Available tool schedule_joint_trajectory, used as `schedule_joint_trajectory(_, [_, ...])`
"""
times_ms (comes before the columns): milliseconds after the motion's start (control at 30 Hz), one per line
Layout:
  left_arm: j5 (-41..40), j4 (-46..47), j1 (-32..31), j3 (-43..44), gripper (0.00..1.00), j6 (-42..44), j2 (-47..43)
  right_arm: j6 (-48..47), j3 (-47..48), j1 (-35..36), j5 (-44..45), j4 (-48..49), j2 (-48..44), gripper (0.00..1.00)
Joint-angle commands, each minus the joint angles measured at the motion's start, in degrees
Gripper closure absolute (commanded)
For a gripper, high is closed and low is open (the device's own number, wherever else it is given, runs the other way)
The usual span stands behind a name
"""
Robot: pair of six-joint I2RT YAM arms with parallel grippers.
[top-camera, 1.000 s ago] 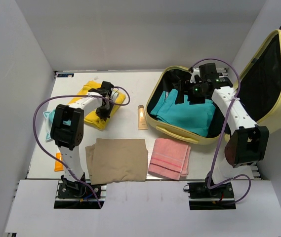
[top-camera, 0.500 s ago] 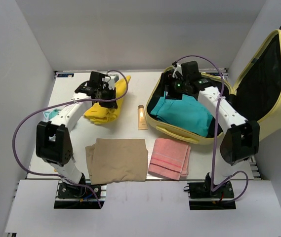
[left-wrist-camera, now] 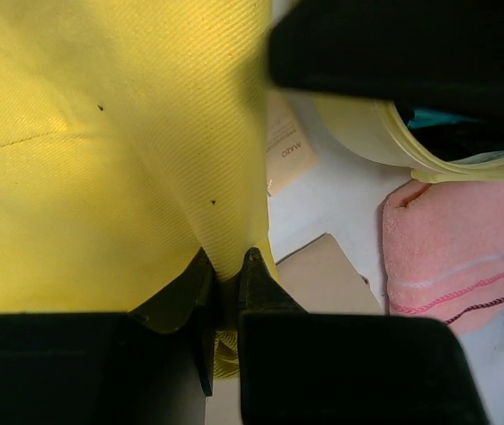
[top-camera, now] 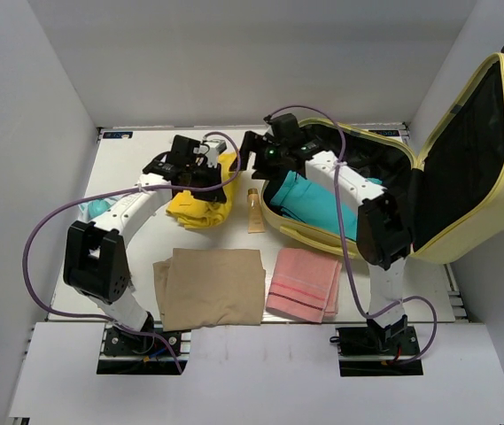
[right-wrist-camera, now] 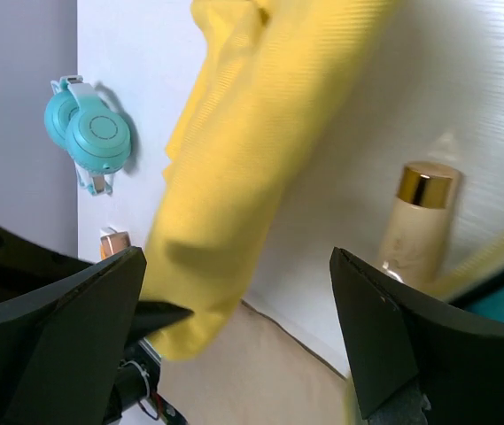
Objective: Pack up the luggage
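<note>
The luggage (top-camera: pixel 318 236) is a pale yellow suitcase lying open at the right, its lid (top-camera: pixel 477 221) standing up, with a folded teal cloth (top-camera: pixel 309 199) inside. My left gripper (top-camera: pixel 204 165) is shut on a yellow cloth (top-camera: pixel 197 209) and holds it hanging above the table left of the suitcase. In the left wrist view the fingers (left-wrist-camera: pixel 253 276) pinch the yellow cloth (left-wrist-camera: pixel 101 133). My right gripper (top-camera: pixel 250 154) is open and empty, reaching left past the suitcase rim, close to the yellow cloth (right-wrist-camera: pixel 234 177).
A cream tube (top-camera: pixel 255 211) lies between the yellow cloth and the suitcase. A tan cloth (top-camera: pixel 212 288) and a pink towel (top-camera: pixel 305 283) lie at the near edge. Teal headphones (right-wrist-camera: pixel 92 133) lie at the left. Grey walls enclose the table.
My left gripper has lifted the yellow cloth off the table and carried it right. My right arm has swung left from over the suitcase toward the cloth.
</note>
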Motion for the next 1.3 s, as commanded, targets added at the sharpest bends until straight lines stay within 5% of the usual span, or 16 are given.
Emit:
schedule_joint_trajectory(0, [3.9,4.5,-1.4,0.8,1.0,-0.2,-3.3,2.0,4.0,2.0,2.0,2.5,1.9,0.09])
schedule_joint_trajectory(433, [1.1,4.5,-4.2,0.5,1.0,-0.5,-5.7,1.3,3.0,6.9,2.7,-3.6,4.9,0.14])
schedule_joint_trajectory(567, [1.1,5.5,-5.1,0.5,1.0,-1.2,-6.4,-0.2,0.1,7.1,3.4,-3.8,2.0,0.56])
schedule_joint_trajectory(600, [1.1,5.6,-5.2,0.6,0.98,-1.2,-7.1,-0.2,-0.1,7.1,3.3,-3.4,1.2,0.78])
schedule_joint_trajectory(633, [1.6,5.3,-5.6,0.5,0.94,-0.8,-7.4,-0.3,-0.4,7.0,3.5,-3.2,0.5,0.9])
schedule_joint_trajectory(667, [1.7,5.2,-5.7,0.5,0.66,-0.5,-7.5,-0.3,-0.5,6.6,2.9,-2.4,0.2,1.0])
schedule_joint_trajectory(733, [2.1,4.1,-6.1,0.5,0.07,0.3,-8.9,-1.3,0.4,6.5,2.0,-1.7,-0.5,1.0])
schedule_joint_trajectory(767, [1.8,3.7,-6.1,0.5,0.0,0.4,-10.4,-2.0,0.9,6.1,2.0,-2.0,-0.4,1.0])
schedule_joint_trajectory(1000, [-7.5,-4.7,-6.1,-0.4,0.0,3.3,-16.1,-13.6,24.8,1.2,-5.1,-21.3,3.2,1.0])
schedule_joint_trajectory(1267, [-16.5,-10.0,-3.2,-0.8,0.0,0.0,-16.4,-17.0,5.9,-7.0,-0.4,-19.2,-12.8,1.0])
